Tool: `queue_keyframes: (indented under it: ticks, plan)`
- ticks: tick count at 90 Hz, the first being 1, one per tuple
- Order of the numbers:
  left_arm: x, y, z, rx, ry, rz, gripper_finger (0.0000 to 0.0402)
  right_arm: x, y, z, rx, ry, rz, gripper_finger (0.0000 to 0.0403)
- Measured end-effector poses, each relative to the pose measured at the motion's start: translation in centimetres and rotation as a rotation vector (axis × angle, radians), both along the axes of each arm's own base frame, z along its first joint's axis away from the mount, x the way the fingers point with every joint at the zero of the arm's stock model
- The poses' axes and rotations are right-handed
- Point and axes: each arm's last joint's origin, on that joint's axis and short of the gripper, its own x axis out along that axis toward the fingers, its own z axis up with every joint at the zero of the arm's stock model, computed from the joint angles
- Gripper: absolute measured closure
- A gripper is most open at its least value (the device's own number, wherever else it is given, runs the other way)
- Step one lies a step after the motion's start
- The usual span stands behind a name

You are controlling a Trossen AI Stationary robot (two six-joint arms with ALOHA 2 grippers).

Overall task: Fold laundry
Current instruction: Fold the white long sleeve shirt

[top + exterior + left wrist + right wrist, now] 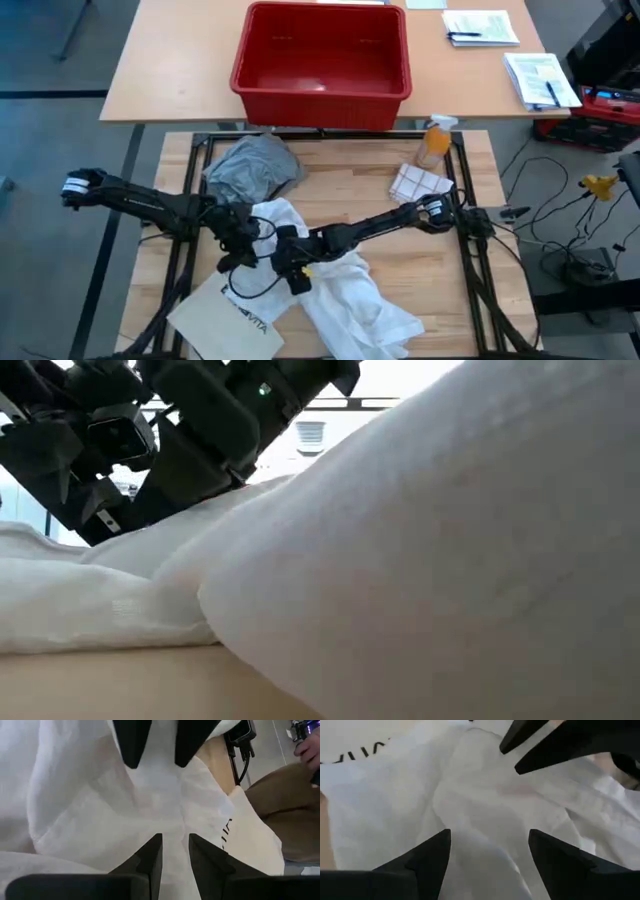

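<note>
The white shirt (350, 290) lies crumpled on the near half of the tabletop (360, 185), partly over the stiff white bag (232, 318) at the near left; the grey T-shirt (252, 168) sits bunched farther back on the left, close in front of the red basket (322, 55) on the table beyond; no khaki piece can be made out. Both arms meet over the shirt's upper edge; the left end effector (175, 851) hangs over the cloth with its fingers only narrowly parted, a strip of white fabric showing between them, though whether it is actually pinched cannot be told; the right end effector (490, 852) is spread wide above a ridge of the same shirt and holds nothing. The step in hand looks like taking hold of the shirt to spread it flat before folding; to do it well, each end effector should catch a single layer at a distinct edge or corner, not a thick bunch; the two should then draw apart evenly, lifting the shirt clear of the bag so the bag is not dragged along.
</note>
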Motion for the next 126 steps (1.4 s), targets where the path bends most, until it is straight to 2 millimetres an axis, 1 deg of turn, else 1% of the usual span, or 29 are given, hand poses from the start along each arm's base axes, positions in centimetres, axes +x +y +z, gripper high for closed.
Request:
queue_keyframes:
  ticks: [9,26,36,44,59,72,80,96,112,126]
  plan:
    - [0.0,0.0,0.0,0.007,-0.004,0.001,0.0323,-0.1,0.0,0.0,0.000,0.013,-0.003,0.0134]
    - [0.1,0.1,0.0,0.023,-0.008,0.015,0.0323,-0.4,-0.1,-0.6,-0.030,0.052,0.012,0.0118]
    - [0.1,0.1,0.0,0.023,-0.012,0.015,0.0323,-0.5,-0.3,-0.7,-0.050,0.068,-0.027,0.0118]
    - [0.1,0.1,0.0,0.023,-0.012,0.015,0.0323,-0.5,-0.7,-0.8,-0.025,0.075,-0.066,0.0124]
    - [0.1,0.1,0.0,0.039,-0.014,0.031,0.0323,-0.4,-1.0,-0.7,0.015,0.078,-0.104,0.0144]
    - [0.1,0.1,0.0,0.040,-0.014,0.032,0.0323,-0.4,-0.9,-0.7,0.126,0.100,-0.094,0.0160]
    - [0.1,0.1,0.0,0.040,-0.014,0.032,0.0323,-0.4,-0.9,-0.7,0.153,0.107,-0.114,0.0174]
    - [0.1,0.1,0.0,0.040,-0.015,0.032,0.0323,-0.4,-1.0,-0.7,0.132,0.100,-0.135,0.0214]
    - [0.1,0.1,0.0,0.040,-0.018,0.032,0.0323,-0.4,-1.0,-0.7,0.098,0.094,-0.099,0.0255]
    - [0.1,0.1,0.0,0.040,-0.019,0.032,0.0323,-0.3,-1.0,-0.6,0.101,0.086,-0.098,0.0292]
